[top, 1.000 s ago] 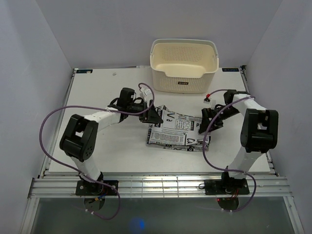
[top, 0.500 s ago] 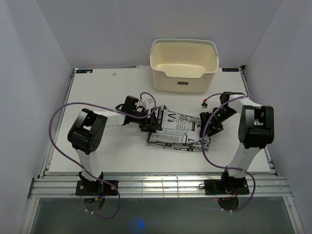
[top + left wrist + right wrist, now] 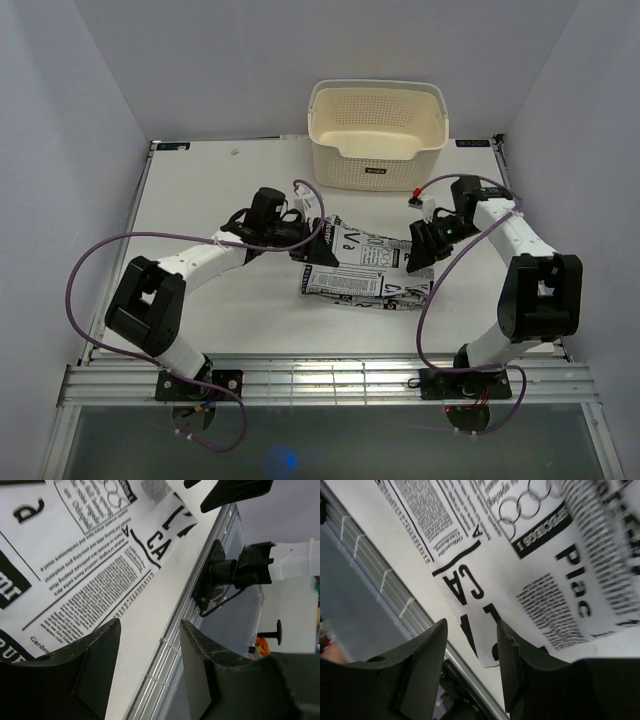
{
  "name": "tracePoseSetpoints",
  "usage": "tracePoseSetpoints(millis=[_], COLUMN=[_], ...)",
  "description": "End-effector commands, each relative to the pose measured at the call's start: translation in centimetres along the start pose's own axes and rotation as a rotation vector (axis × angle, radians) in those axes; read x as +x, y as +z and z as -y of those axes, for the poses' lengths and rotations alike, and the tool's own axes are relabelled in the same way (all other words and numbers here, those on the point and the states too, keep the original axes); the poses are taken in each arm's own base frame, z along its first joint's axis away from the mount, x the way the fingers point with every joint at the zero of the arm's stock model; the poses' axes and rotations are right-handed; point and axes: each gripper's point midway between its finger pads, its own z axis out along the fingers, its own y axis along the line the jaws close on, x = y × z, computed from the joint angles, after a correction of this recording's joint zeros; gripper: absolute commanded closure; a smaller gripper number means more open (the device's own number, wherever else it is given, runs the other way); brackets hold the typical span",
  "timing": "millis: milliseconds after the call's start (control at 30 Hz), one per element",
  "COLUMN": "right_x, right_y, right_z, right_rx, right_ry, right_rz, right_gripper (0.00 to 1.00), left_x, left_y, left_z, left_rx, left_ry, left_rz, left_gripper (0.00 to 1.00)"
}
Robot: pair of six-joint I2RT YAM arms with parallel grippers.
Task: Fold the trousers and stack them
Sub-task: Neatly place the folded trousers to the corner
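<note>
Closest to the camera, both arm bases sat on the slotted metal rail [image 3: 330,378] along the front edge of the white surface [image 3: 200,190]. Purple cables [image 3: 85,270] looped off each arm.

A bit further in, the trousers [image 3: 360,270] lay flat around the middle of the surface, slightly right of centre. They were folded into a compact, roughly rectangular bundle with the newspaper print facing up.

The arms bent in from either side. The left tool [image 3: 305,250] was raised above the bundle's left end and the right tool [image 3: 415,258] at its right end. From overhead I honestly couldn't tell how high either one was above the cloth.

The wrist views helped more. The left tool [image 3: 150,625] had its fingers spread with nothing between them, just bare surface and rail showing through the gap, and the printed cloth [image 3: 75,555] off to one side. The right tool [image 3: 471,625] was also parted and pinching nothing, with the trousers [image 3: 520,545] filling the view past its fingertips.

Farthest back, the cream perforated basket [image 3: 350,170] stood upright at the far edge, apart from the trousers.
</note>
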Motion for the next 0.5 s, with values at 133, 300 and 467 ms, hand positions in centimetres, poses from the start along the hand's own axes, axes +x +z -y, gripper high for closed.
tracePoseSetpoints(millis=[133,300,467], right_x=[6.2,9.7,8.3], right_y=[4.2,5.3,6.4], right_z=[0.7,3.2,4.7], right_rx=[-0.112,-0.032,0.068], right_ry=[0.166,0.162,0.091], right_rz=[-0.242,-0.391,-0.385], right_gripper=[0.52,0.53,0.5], left_x=[5.8,7.8,6.3], left_y=[1.9,3.3,2.4], left_z=[-4.1,-8.8,-12.2], left_rx=[-0.038,-0.191,-0.347], left_ry=[-0.24,-0.338,-0.326], left_rz=[-0.122,-0.173,-0.146], left_gripper=[0.4,0.38,0.36])
